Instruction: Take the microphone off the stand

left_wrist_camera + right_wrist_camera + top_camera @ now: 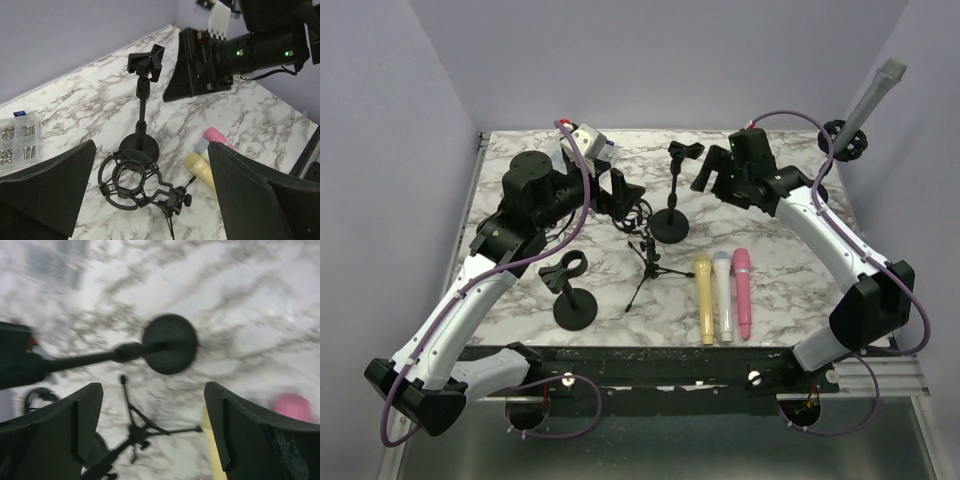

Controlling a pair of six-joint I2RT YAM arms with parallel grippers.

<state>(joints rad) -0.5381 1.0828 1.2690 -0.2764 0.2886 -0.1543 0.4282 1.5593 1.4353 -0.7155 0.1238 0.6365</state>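
Surface [775, 300] of white marble pattern, seen from above and from both wrists, carrying three stands and three loose microphones. At centre left, the left tool [151, 150] hangs with its fingers spread wide and nothing between them, above the shock mount [127, 182] of the tripod stand [650, 262]. At the far middle, the right tool [152, 390] is likewise spread and grips nothing. It sits just beside the head of the round-base clip stand [672, 222]. Its wrist view is motion-blurred but shows that stand's disc base and stem below the gap between the fingers. At the far right corner, the grey microphone [873, 95] sits in a black ring mount [842, 138], tilted up and to the right, well apart from both tools; the foot of that mount cannot be made out. Right of the tripod stand, the yellow microphone [703, 298], the white microphone [723, 297] and the pink microphone [743, 290] lie side by side, touching or nearly so, heads toward the far side. At the near left, the second clip stand [574, 305] stands upright beside the left arm. At the far left, a clear screw box [17, 142] holds small metal fasteners in compartments.
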